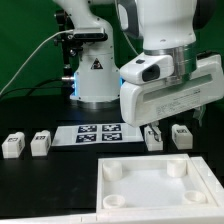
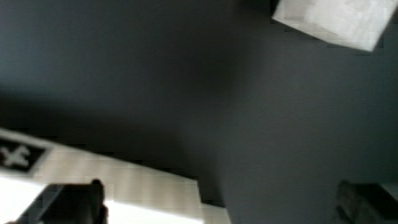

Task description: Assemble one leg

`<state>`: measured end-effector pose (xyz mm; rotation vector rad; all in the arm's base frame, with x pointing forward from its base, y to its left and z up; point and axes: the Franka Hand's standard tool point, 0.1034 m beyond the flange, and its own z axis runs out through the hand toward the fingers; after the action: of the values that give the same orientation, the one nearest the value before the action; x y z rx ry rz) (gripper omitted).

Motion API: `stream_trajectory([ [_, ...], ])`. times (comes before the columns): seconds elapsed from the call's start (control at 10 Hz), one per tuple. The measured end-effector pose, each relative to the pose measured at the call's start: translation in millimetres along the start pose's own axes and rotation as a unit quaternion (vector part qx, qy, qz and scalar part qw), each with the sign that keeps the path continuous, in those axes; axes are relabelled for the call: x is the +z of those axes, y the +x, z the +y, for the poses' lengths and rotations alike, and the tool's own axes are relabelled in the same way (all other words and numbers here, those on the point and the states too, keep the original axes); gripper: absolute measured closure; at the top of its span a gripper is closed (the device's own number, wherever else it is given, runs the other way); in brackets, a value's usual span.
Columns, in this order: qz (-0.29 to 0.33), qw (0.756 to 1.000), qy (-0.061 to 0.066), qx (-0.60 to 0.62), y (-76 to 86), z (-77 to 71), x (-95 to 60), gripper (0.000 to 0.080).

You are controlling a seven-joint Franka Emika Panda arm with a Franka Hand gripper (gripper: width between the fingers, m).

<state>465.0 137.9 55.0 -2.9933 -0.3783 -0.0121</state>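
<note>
While the gripper [image 1: 172, 122] hangs low at the exterior view's right, close above the table [image 2: 196, 100], its fingers [image 2: 68, 205] stand wide apart with nothing held. The wrist view shows dark tabletop and part of a white piece in the gap between them. So I'd say the step in hand is the reach for a leg, with no grasp made yet. The leg [image 1: 153, 138] nearest the fingers sits right of centre in the exterior view, just beyond the far edge of the white panel [image 1: 150, 190]. A second leg [image 1: 181, 135] stands just beside it, further right. A third leg [image 1: 40, 143] and a fourth leg [image 1: 10, 146] stand at the left edge, past the marker board [image 1: 100, 132]. To my eye, the next move calls for centring the open fingers over one leg alone, clear of its neighbour. Then they would need to drop around it and close squarely on its sides.
</note>
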Motion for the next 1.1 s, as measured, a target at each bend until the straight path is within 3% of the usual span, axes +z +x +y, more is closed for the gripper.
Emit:
stream_trajectory([
  [0.2,-0.001,0.993,0.006,0.120,-0.3,-5.0,0.8,0.0150],
  [0.4,-0.040,0.987,0.010,0.155,-2.2,-26.2,4.3,0.0150],
  [0.5,-0.045,0.985,0.012,0.165,-0.4,-30.0,5.2,0.0150],
  [0.7,-0.139,0.978,0.014,0.158,-12.5,-37.8,8.9,0.0150],
  [0.9,-0.230,0.960,0.025,0.158,-9.4,-33.7,8.3,0.0150],
  [1.1,-0.327,0.932,0.036,0.154,-17.5,-33.4,9.1,0.0150],
])
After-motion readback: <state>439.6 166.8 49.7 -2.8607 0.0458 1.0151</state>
